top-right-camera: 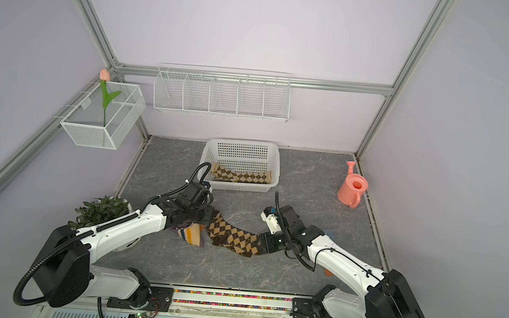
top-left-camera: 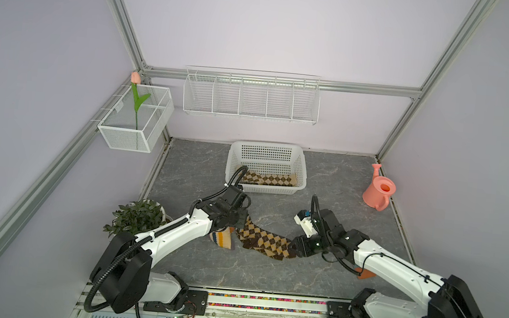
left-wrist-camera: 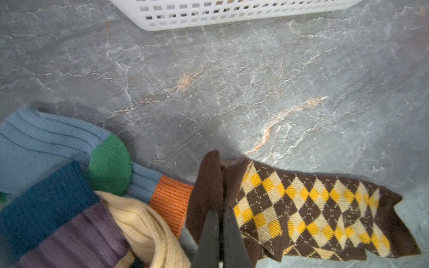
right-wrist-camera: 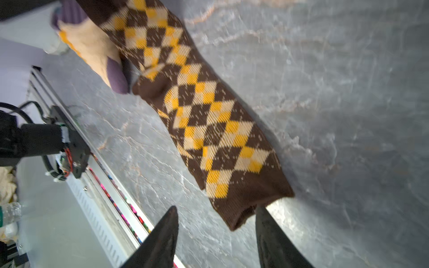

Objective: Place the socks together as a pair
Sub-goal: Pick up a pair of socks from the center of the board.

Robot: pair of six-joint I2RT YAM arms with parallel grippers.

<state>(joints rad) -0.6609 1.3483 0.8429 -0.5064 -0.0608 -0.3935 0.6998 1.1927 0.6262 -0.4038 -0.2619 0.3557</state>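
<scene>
The dark brown-yellow argyle socks (top-left-camera: 262, 241) lie stacked on the worktop (top-left-camera: 267, 272), left gripper (left-wrist-camera: 221, 210) pinched tight on their brown toes, right gripper (right-wrist-camera: 217, 208) with jaws apart around the cuff, holding nothing. Imo a pull from the left alone could slide the layers apart or drag the striped sock (top-left-camera: 223, 239) just beside them. Only the left wrist view shows the blue-grey sock (left-wrist-camera: 46, 143) under that arm; only top views show the tan pair (top-left-camera: 268, 178) in the basket (top-left-camera: 267, 145).
</scene>
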